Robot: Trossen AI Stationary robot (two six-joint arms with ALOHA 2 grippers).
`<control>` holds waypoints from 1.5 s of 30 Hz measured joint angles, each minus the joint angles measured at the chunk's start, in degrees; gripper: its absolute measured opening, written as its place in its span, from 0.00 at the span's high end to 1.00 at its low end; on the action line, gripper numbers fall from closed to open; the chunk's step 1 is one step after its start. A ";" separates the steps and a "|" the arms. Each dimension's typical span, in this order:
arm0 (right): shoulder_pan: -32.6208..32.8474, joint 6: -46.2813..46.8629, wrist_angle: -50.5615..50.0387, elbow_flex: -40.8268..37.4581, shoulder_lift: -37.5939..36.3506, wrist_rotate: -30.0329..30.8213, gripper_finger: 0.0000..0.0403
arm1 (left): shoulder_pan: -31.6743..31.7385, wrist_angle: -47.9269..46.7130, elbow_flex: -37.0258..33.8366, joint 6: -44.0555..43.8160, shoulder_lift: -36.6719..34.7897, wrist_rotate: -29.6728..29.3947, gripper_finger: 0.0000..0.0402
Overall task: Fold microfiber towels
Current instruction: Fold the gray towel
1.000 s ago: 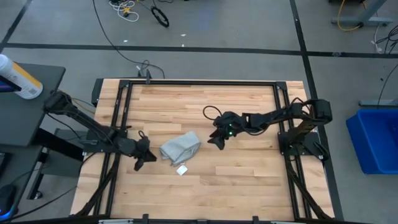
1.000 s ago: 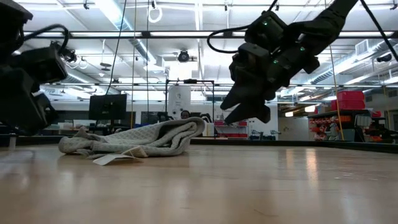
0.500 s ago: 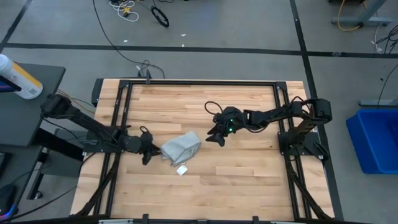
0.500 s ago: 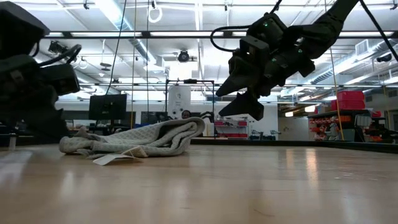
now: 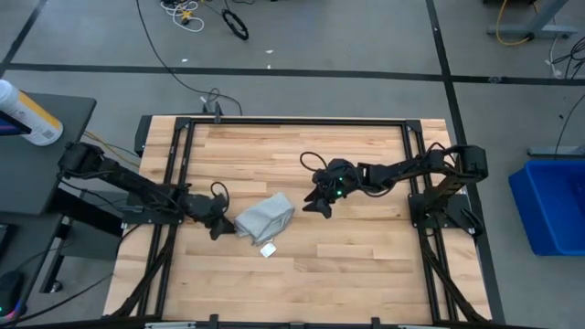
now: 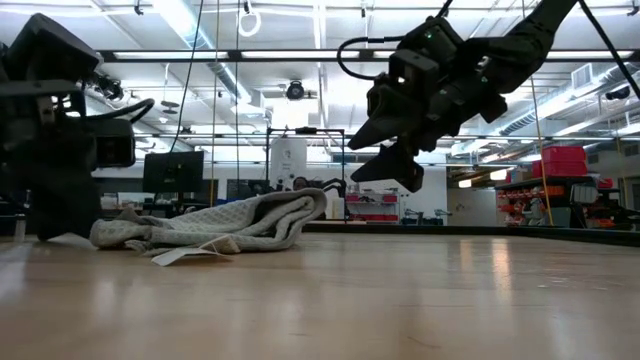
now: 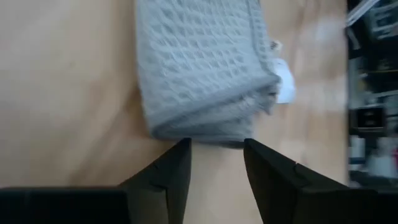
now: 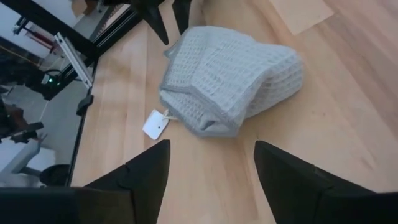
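Note:
The microfiber towel (image 5: 265,217) is a light grey waffle-textured cloth lying bunched in several layers on the wooden table, left of centre. Its white tag (image 5: 268,249) lies on the wood at its near side. My left gripper (image 7: 217,144) is low at the towel's left edge (image 7: 205,134), open, with the fingertips right at the cloth. My right gripper (image 5: 313,203) hangs open above the table to the towel's right, clear of it, pointing at the towel (image 8: 230,74). My left gripper's open fingertips (image 7: 185,149) come slanting down and low from the table's left, right at the towel's folded left edge (image 7: 205,134). I cannot tell whether they touch it. The towel lies bunched on the table.
Black frame rails (image 5: 274,122) run along the table's edges. A blue bin (image 5: 553,206) stands off the table to the right, and a spray bottle (image 5: 27,111) lies on a side stand at far left. Bare wood (image 5: 366,265) surrounds the towel.
My left gripper has slid toward the table's right and slightly farther, up to the towel's left edge, rolling as it went. My right gripper has stayed in place and tipped its fingers up a little. The towel has kept still.

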 joint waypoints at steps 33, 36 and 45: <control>1.11 -1.44 0.06 0.02 0.07 2.56 0.35 | 5.62 -9.14 0.61 3.33 -2.16 5.08 0.58; 1.09 -1.10 0.04 0.02 0.07 8.18 0.38 | 5.84 -6.12 0.32 3.96 -2.94 2.40 0.58; 2.66 -0.96 0.69 0.02 0.07 8.10 0.53 | 5.75 -3.61 0.45 4.61 -3.83 3.27 0.60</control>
